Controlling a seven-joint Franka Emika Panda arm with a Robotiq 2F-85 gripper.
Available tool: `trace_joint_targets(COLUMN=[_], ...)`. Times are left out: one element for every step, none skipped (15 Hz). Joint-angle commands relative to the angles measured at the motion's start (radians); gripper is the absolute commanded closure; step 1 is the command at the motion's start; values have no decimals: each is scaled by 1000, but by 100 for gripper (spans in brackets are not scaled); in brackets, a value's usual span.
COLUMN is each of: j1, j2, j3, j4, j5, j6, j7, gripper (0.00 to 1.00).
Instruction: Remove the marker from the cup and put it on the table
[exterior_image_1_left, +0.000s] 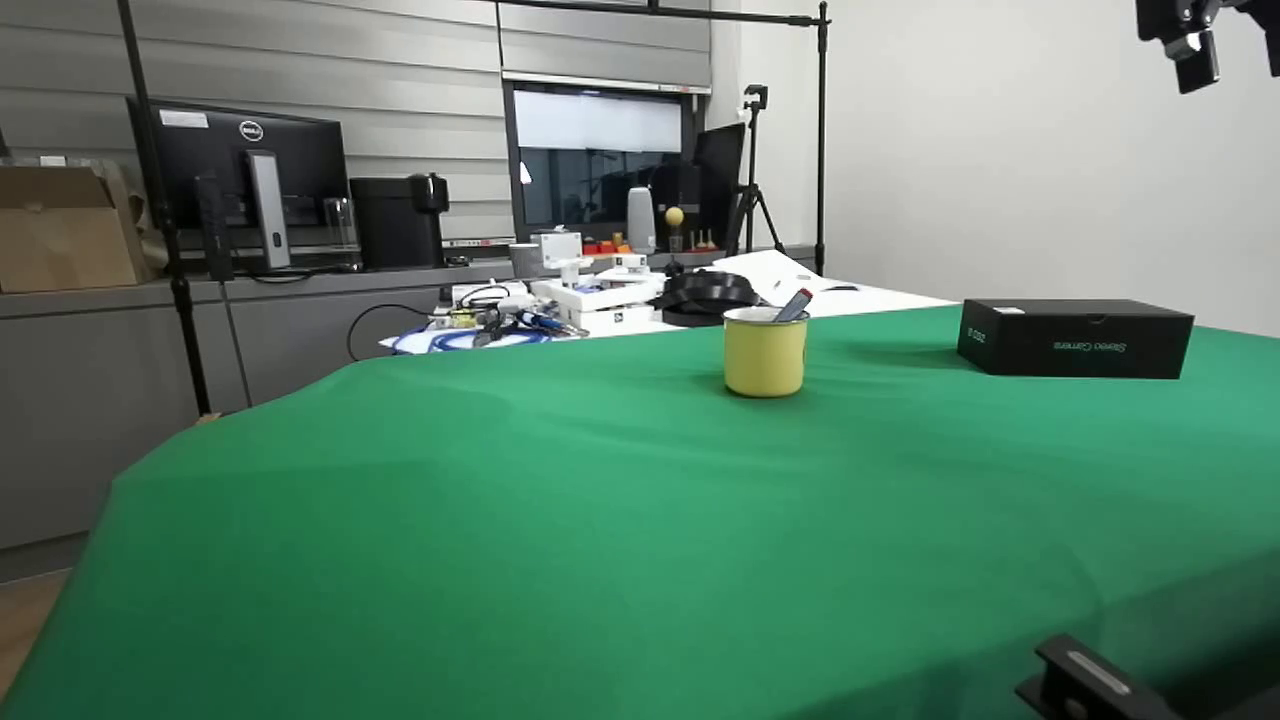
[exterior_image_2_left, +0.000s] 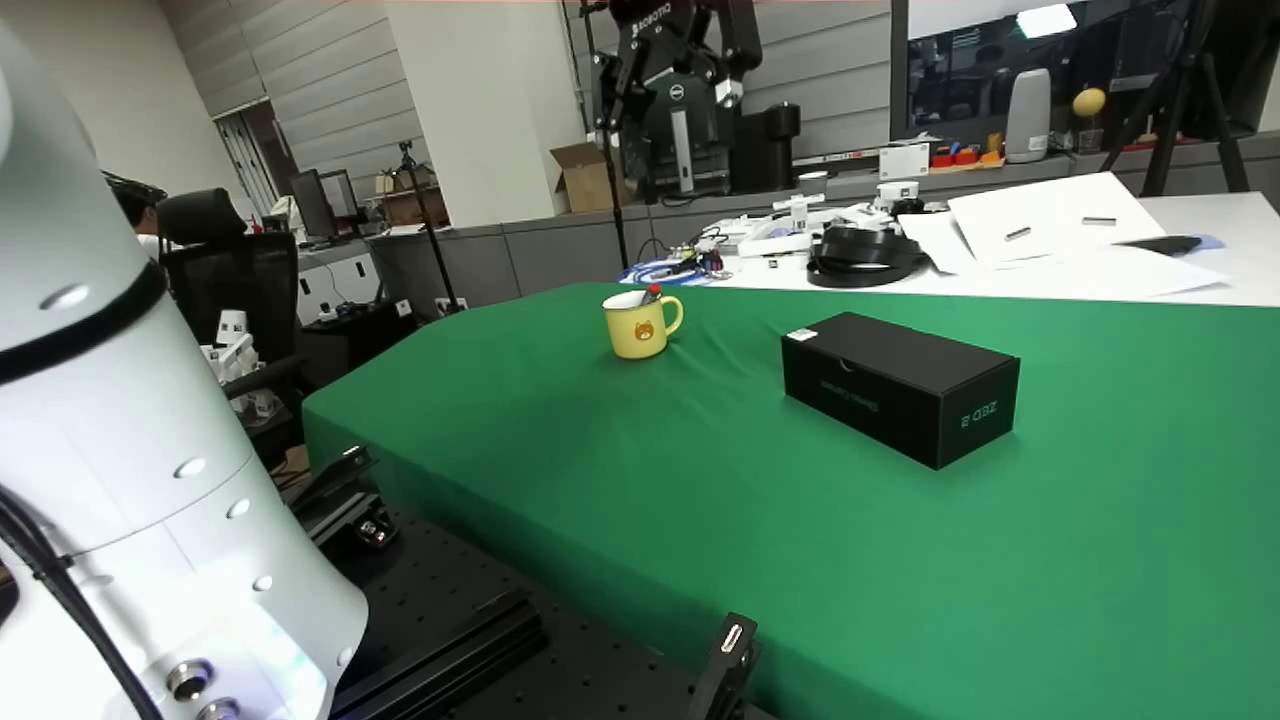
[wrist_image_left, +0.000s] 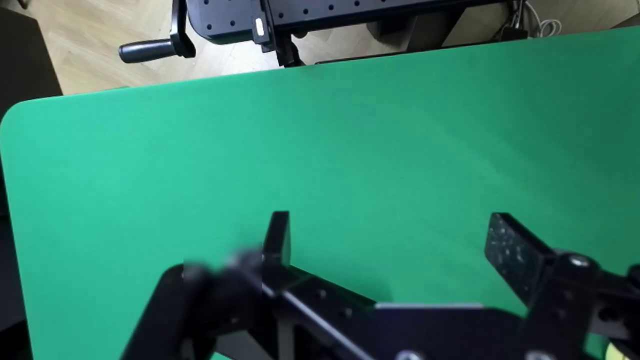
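Green table (exterior_image_1_left: 560, 520), with two items on it that I can see: yellow cup (exterior_image_1_left: 764, 358), upright, and black box (exterior_image_2_left: 900, 395), well apart from it. Marker (exterior_image_2_left: 652, 293) is in the cup, tilted, red end sticking up past the rim near the handle in an exterior view. Its lower part is hidden inside. My gripper (wrist_image_left: 392, 234) is wide: fingers (wrist_image_left: 515, 250) far apart, table surface showing between them in the wrist view. I've got it high over the table, well apart from cup and box in both exterior views; the frame edge cuts part of it off. White arm (exterior_image_2_left: 170, 450) stands at the edge of an exterior view. Behind the table: white desk (exterior_image_2_left: 1245, 235) with white sheets (exterior_image_2_left: 1060, 225) on it, plus a monitor (exterior_image_1_left: 230, 160) seen from behind.
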Motion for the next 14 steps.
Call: trace_joint_targets(j1=[27, 33, 40, 46, 53, 61, 69, 77, 85, 94, 100, 104, 106, 106], j2=[49, 71, 96, 120, 146, 173, 197, 230, 263, 308, 343, 376, 414, 450], j3=[-23, -27, -28, -24, -20, -15, -11, -5, -1, 2, 5, 10, 15, 23], j4=[37, 51, 67, 80, 95, 103, 108, 121, 135, 160, 180, 204, 235, 268], j5=[103, 163, 230, 288, 348, 408, 467, 520, 571, 626, 679, 728, 778, 830], j6=[50, 71, 85, 110, 121, 153, 192, 227, 257, 262, 277, 285, 276, 269], j7=[23, 33, 48, 69, 82, 95, 107, 123, 137, 141, 143, 143, 131, 112], gripper=[0, 0, 0, 0, 0, 0, 0, 0, 0, 0, 0, 0, 0, 0])
